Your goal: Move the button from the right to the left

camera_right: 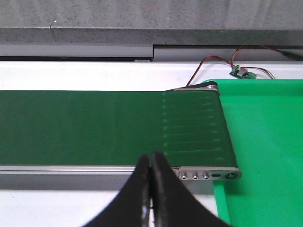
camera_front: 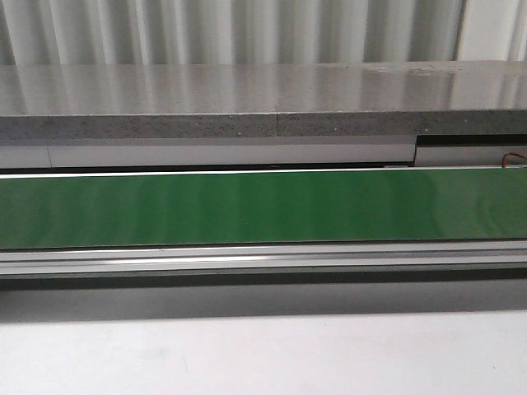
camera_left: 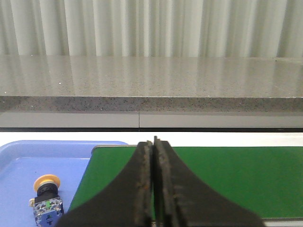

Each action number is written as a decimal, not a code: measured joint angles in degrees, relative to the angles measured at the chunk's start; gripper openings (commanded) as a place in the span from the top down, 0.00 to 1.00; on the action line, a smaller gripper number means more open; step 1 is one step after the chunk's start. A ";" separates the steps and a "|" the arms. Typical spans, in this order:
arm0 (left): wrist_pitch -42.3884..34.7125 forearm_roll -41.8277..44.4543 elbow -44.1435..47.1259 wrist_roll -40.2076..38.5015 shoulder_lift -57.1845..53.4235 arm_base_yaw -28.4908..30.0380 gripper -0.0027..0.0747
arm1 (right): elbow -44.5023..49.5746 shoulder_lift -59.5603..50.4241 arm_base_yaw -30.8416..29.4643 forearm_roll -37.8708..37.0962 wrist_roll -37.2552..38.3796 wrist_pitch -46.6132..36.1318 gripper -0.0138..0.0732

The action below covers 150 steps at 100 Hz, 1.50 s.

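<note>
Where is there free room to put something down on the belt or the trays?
The green belt is bare along its visible length, between the grey ledge and its metal rail. The green tray past the belt's end shows bare. The blue tray holds the button near one side; the rest is free.

Green conveyor belt point(camera_front: 263, 206) spans the full width of the front view; nothing lies on its surface in any view. Behind it, a grey stone ledge point(camera_front: 247, 103) overhangs and closes off the far side. White tabletop point(camera_front: 263, 354) in front is bare.

Left end: blue tray point(camera_left: 28, 156) butts against the belt; only the button point(camera_left: 46, 201) stands in it.

Right end: green tray point(camera_right: 265, 142) unoccupied. Red and black wires point(camera_right: 213, 64) with small circuit board point(camera_right: 240, 72) lie behind the belt's corner.
</note>
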 measured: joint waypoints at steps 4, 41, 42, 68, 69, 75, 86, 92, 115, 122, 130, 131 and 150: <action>0.00 0.00 0.00 0.00 0.00 0.00 0.99 | 0.00 0.00 0.00 0.00 0.00 -0.10 0.92; 0.00 0.00 0.00 0.00 0.00 0.00 0.99 | 4.39 -4.16 8.89 -2.42 1.20 -5.58 0.92; 0.00 0.00 0.00 0.00 0.00 0.00 0.99 | 4.64 -4.38 9.10 -2.69 1.41 -6.03 0.92; 0.00 0.00 0.00 0.00 0.00 0.00 0.99 | 14.57 -14.07 15.17 -15.26 15.79 -13.59 0.92; 0.00 0.00 0.00 0.00 0.00 0.00 0.99 | 15.09 -14.54 15.43 -15.56 16.50 -13.80 0.92; -0.10 0.00 0.00 0.00 0.00 0.00 0.99 | 17.16 -16.09 16.18 -18.01 19.00 -15.65 0.92; -0.10 0.00 0.00 0.00 0.00 0.00 0.99 | 21.12 -18.09 17.01 -21.37 23.71 -19.60 0.92; -0.10 0.00 0.00 0.00 0.00 0.00 0.99 | 23.15 -18.76 17.11 -23.23 26.25 -21.53 0.92; -0.10 0.00 0.00 0.00 0.00 0.00 0.99 | 29.17 -20.42 17.11 -25.64 29.93 -29.45 0.92; -0.10 0.00 0.00 0.00 0.00 0.00 0.99 | 29.49 -20.46 17.11 -25.68 30.19 -30.31 0.92; -0.10 0.00 0.00 0.00 0.00 0.00 0.99 | 29.58 -20.46 17.11 -25.68 30.32 -31.18 0.92; -0.10 0.00 0.00 0.00 0.00 0.00 0.99 | 29.58 -20.46 17.11 -25.68 30.32 -31.31 0.92; -0.10 0.00 0.00 0.00 0.00 0.00 0.99 | 29.58 -20.46 17.11 -25.77 30.53 -31.91 0.92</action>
